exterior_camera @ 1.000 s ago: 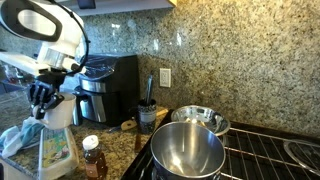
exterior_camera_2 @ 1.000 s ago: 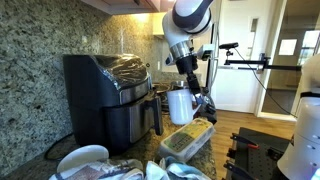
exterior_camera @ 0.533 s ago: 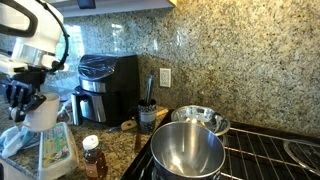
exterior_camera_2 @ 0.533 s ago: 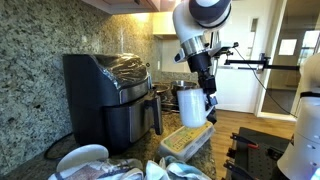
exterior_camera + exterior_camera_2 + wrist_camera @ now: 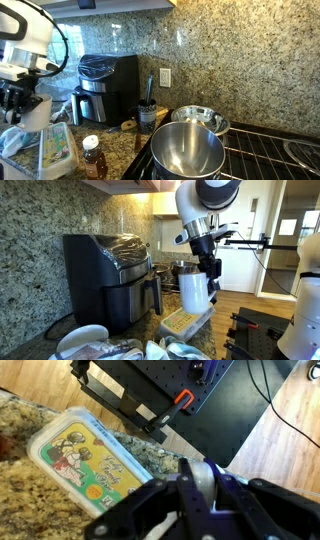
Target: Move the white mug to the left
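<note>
The plain glossy white ceramic mug [image 5: 194, 298] hangs in the air out beyond the boxy black air fryer [image 5: 105, 275], pinched by its handle in the dark gripper [image 5: 200, 278]; just beneath it lies a clear plastic tub with a printed lid [image 5: 85, 455]; a steel-fronted basket drawer sits in the air fryer; a small amber bottle [image 5: 93, 158], a dark utensil cup [image 5: 147, 117] and a shiny steel pot [image 5: 187, 150] sit farther along; speckled granite covers the counter [image 5: 25, 500] and the wall [image 5: 230, 60].
</note>
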Tool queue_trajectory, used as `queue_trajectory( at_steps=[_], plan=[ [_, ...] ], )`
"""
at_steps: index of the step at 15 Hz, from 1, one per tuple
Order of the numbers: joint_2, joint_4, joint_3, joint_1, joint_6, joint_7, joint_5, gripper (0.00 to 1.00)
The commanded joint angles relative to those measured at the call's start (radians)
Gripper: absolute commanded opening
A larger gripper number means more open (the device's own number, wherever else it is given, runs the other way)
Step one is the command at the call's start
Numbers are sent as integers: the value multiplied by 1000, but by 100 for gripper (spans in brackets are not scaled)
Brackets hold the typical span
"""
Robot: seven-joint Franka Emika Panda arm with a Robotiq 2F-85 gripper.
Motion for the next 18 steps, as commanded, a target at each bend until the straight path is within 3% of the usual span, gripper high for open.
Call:
queue_trajectory(
  at_steps=[1, 8, 13, 18],
  plan=[
    [93, 56, 10, 39, 90, -32, 30, 5],
    [366, 228, 77, 63, 260, -41, 44, 5],
    [474, 360, 118, 44, 239, -34, 15, 5],
    [480, 384, 137, 29, 207, -43, 10, 5]
  ],
)
